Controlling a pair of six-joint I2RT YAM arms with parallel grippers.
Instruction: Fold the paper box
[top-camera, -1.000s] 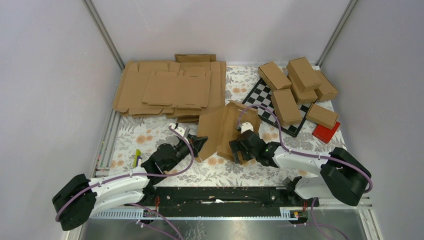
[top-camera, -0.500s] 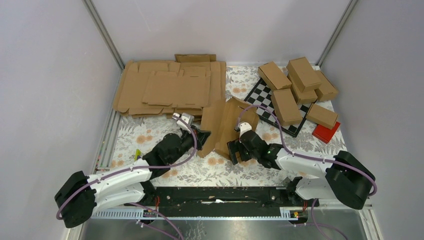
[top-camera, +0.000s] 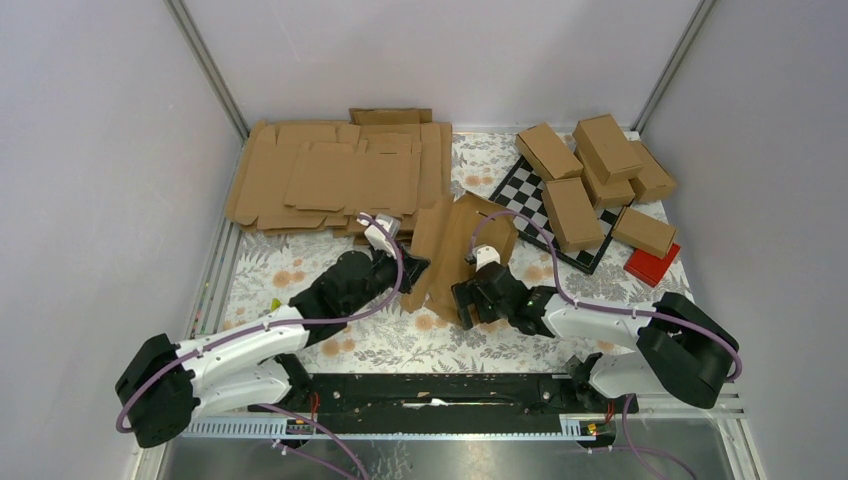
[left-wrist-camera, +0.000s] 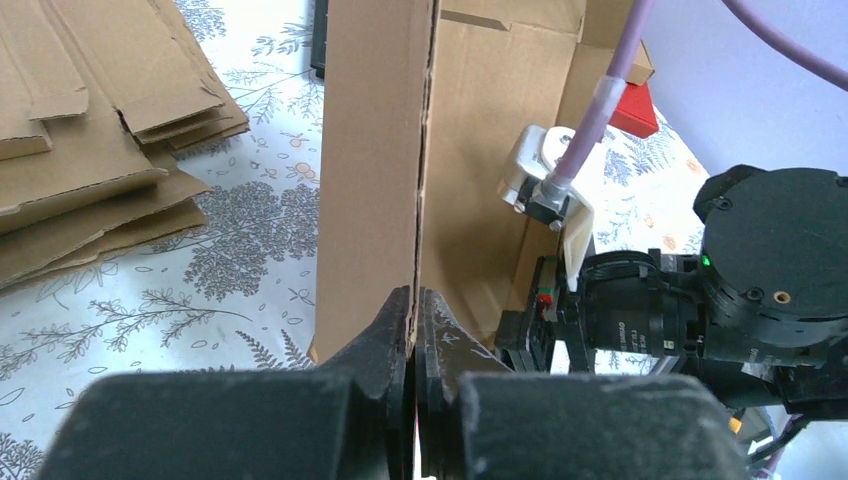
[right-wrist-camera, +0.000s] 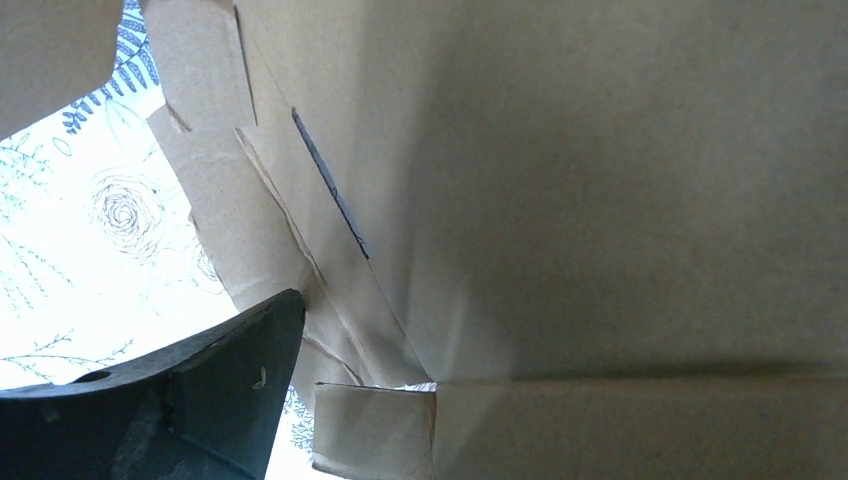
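The paper box (top-camera: 450, 240) is a brown die-cut sheet standing partly folded on the floral cloth at the table's middle. My left gripper (top-camera: 410, 272) is shut on its left panel's edge; in the left wrist view the fingertips (left-wrist-camera: 413, 310) pinch the upright cardboard (left-wrist-camera: 370, 150). My right gripper (top-camera: 468, 300) sits low at the sheet's near right side, open. In the right wrist view cardboard (right-wrist-camera: 600, 200) fills the frame with creases and a slit, and one black finger (right-wrist-camera: 200, 390) shows at lower left; the other finger is hidden.
A thick pile of flat brown blanks (top-camera: 340, 180) lies at the back left. Several folded cartons (top-camera: 595, 175) sit on a checkered board (top-camera: 530, 205) at the back right, with a red box (top-camera: 652, 265) beside them.
My left arm has reached forward and to the right, carrying the pinched edge away from me. The sheet has shifted towards the back and stands steeper. The right gripper has slid slightly left.
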